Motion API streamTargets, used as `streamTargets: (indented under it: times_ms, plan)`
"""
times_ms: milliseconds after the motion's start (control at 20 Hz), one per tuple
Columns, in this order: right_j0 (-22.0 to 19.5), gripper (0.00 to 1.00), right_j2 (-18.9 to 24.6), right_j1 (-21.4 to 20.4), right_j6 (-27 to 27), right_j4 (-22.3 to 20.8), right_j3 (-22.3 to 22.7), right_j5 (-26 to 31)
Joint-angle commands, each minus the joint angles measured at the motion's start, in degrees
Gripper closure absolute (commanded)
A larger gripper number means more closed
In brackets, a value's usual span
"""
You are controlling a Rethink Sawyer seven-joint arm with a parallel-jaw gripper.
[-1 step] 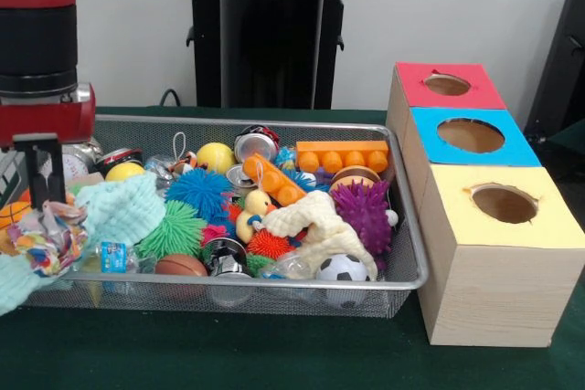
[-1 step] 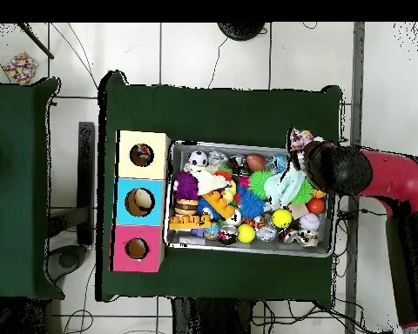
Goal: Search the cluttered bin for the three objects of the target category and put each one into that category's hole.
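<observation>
My gripper (image 1: 41,191) hangs low over the left end of the wire mesh bin (image 1: 228,294), holding a floral cloth (image 1: 46,237) that hangs from its fingers. In the overhead view the gripper (image 2: 313,163) is at the bin's (image 2: 247,250) right end, with the floral cloth (image 2: 300,137) beside it. A mint cloth (image 1: 123,209) and a cream cloth (image 1: 315,226) lie among balls and toys. Three boxes stand right of the bin, with a red-topped hole (image 1: 447,85), a blue-topped hole (image 1: 471,135) and a yellow-topped hole (image 1: 504,203).
The bin holds a soccer ball (image 1: 342,268), a purple spiky ball (image 1: 361,212), an orange brick (image 1: 341,154), a yellow ball (image 1: 216,157), a blue spiky ball (image 1: 196,191), a tin can (image 1: 254,145) and more. Green cloth covers the table (image 1: 274,353).
</observation>
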Motion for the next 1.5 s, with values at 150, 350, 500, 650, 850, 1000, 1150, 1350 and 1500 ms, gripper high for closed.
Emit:
streamTargets:
  times_ms: [150,350,500,650,850,1000,1150,1350,1500]
  plan:
    - [2.0,1.0,2.4,-1.4,-11.8,2.1,4.5,12.8]
    - [1.9,1.0,1.4,-2.5,-6.7,4.1,7.6,13.0]
    - [1.6,1.0,0.9,-2.8,-3.9,6.2,10.4,13.4]
    - [2.0,1.0,0.0,-3.5,-1.9,7.5,11.6,13.2]
    - [2.1,1.0,-0.2,-4.3,-0.1,8.8,14.0,11.6]
    - [2.4,1.0,0.4,-5.4,0.8,9.3,16.0,8.3]
    - [3.5,1.0,0.6,-6.8,2.1,9.6,17.8,6.6]
    - [4.4,1.0,0.7,-7.8,5.8,11.4,20.6,3.4]
    - [5.2,1.0,0.7,-8.5,8.9,12.9,22.3,-0.1]
